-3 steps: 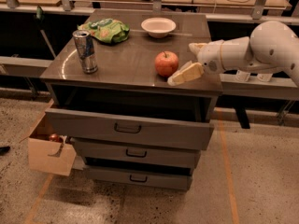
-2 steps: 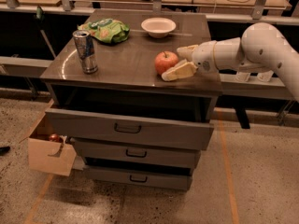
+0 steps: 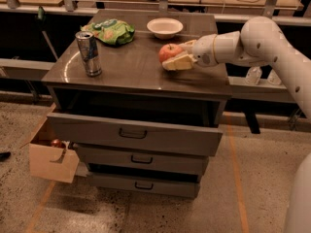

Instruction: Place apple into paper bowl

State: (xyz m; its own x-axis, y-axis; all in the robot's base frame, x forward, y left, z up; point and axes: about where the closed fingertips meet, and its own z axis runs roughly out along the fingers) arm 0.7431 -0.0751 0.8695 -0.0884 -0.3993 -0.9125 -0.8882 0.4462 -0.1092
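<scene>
Arm stretched level, claw (image 3: 174,56) at the apple (image 3: 167,51).

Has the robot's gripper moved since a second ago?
Yes. The gripper has moved left across the grey cabinet top, toward the silver drink can, and is now at the round red-orange apple.

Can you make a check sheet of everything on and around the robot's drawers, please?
surface: cabinet top, brown and shiny
job's things: apple near the right edge; bowl behind it, empty
clutter: can upright at left; green bag at back left
tool: around the apple, reaching in from the right
cables: some on the desk behind the cabinet
surroundings: top drawer pulled out; box on the floor at left
</scene>
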